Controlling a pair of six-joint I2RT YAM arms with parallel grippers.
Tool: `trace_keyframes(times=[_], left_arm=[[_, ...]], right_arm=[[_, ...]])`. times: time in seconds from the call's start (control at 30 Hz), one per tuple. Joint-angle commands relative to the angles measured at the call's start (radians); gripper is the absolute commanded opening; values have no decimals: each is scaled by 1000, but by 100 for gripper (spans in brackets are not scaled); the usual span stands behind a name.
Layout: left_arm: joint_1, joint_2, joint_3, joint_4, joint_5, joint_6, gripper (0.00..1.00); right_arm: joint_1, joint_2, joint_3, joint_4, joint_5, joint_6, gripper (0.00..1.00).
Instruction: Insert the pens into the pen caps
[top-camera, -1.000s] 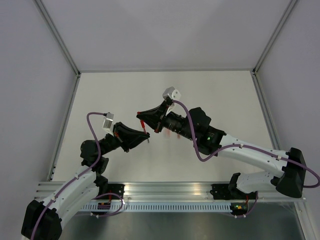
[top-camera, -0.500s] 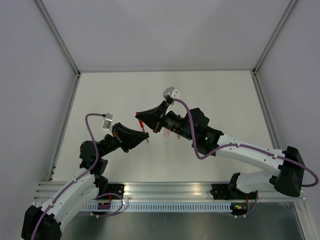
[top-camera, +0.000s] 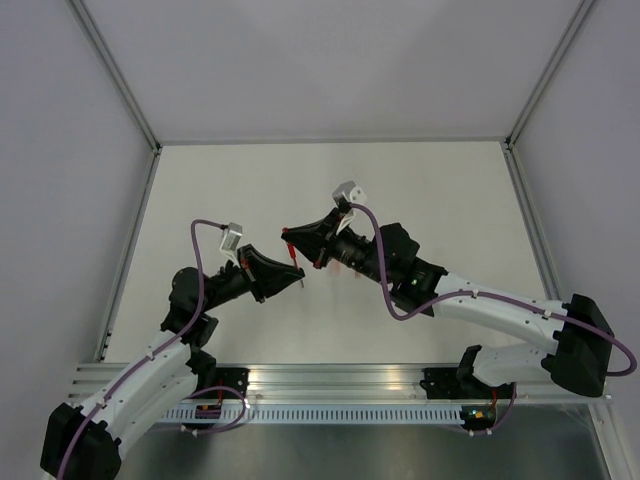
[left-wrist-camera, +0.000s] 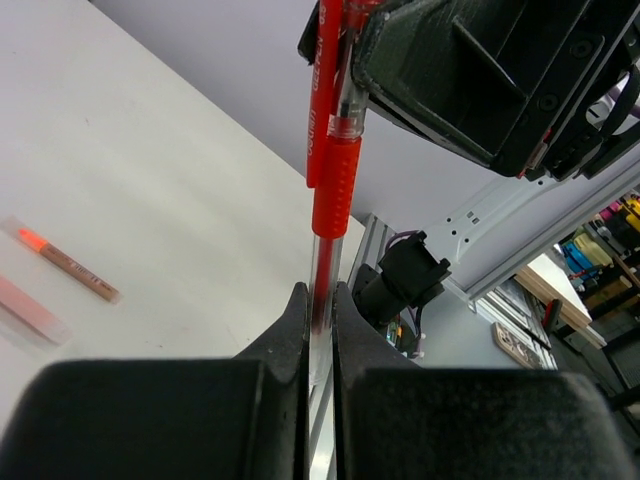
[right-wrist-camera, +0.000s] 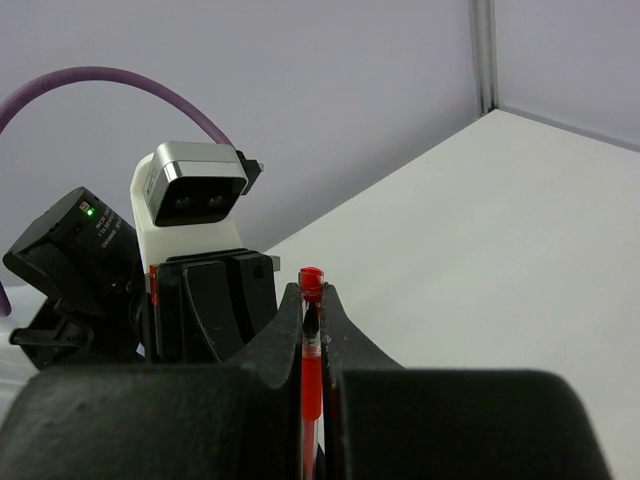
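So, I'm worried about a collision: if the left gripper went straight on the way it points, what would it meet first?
The right gripper, probably: it points past the left gripper, a little above its line, both clamping one red-gripped clear pen that bridges the short gap between them.

Little legible shows in any view. Light printed lettering runs along the clip of the pen cap (left-wrist-camera: 320, 70) above the red pen (left-wrist-camera: 333, 190), only partly readable. Small white print on the black housing (right-wrist-camera: 80, 245) beside a green light, and dark specks on the orange pen (left-wrist-camera: 68, 263) lying on the tabletop, are too small to read.
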Motion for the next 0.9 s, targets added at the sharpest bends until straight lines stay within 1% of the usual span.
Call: trace_keyframes(times=[0.0,0.23,0.4,0.73,0.8,0.87], left_arm=[[24,6,108,82,-224,4,2],[24,28,154,56,-233,7,2],[24,31,160,42,-261,5,2],[24,36,190,19,-285,22,2],[24,46,191,36,-281,10,2],[24,52,194,39,-281,5,2]], right_arm=[[33,-26,-61,-173,-127,-3,0],[33,-44,-119,-168,-143,9,0],[35,-41,-177,-93,-198,58,0],[41,-52,-282,-23,-195,109,0],[41,-41,-309,12,-213,130,0],[41,-18,-329,100,-266,179,0]])
